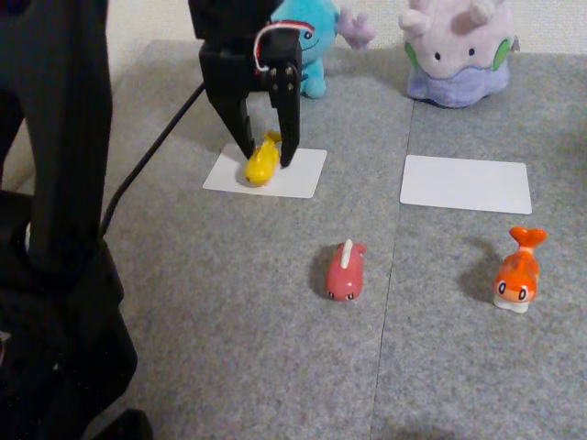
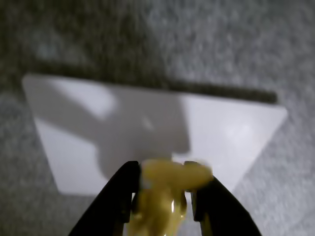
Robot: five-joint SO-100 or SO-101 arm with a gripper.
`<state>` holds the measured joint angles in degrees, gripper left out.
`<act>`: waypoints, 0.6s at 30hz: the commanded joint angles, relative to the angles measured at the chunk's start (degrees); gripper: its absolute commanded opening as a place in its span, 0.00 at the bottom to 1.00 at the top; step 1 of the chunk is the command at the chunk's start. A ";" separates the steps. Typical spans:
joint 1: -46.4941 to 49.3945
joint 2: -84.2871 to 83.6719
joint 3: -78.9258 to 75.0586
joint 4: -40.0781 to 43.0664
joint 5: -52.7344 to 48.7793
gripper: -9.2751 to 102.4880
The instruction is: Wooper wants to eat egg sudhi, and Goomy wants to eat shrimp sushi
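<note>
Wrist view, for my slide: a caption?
Black two-finger gripper holding small yellow fish-shaped toy over white rectangular card on grey carpet.

Even soft indoor light, other view fairly sharp with short shadows falling toward 9 o'clock; wrist view blurred throughout, dim toward 12 o'clock.

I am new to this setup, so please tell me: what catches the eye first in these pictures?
First, the black gripper closed around a yellow toy fish over a white card, in front of the blue plush. Then the orange fish at right in the other view, and the pink-red fish in the middle.
</note>
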<state>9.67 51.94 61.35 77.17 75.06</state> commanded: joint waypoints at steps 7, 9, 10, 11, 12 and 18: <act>0.09 -1.58 -2.72 -0.53 0.62 0.27; 0.00 -1.49 -2.81 -0.70 2.29 0.32; 0.00 -1.41 -2.90 -0.97 2.99 0.35; 0.00 -1.14 -3.25 -1.32 3.69 0.37; 0.00 -0.70 -3.34 -1.41 4.57 0.39; -2.29 5.71 -3.52 3.43 5.45 0.41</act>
<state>8.96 51.50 59.85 78.93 80.16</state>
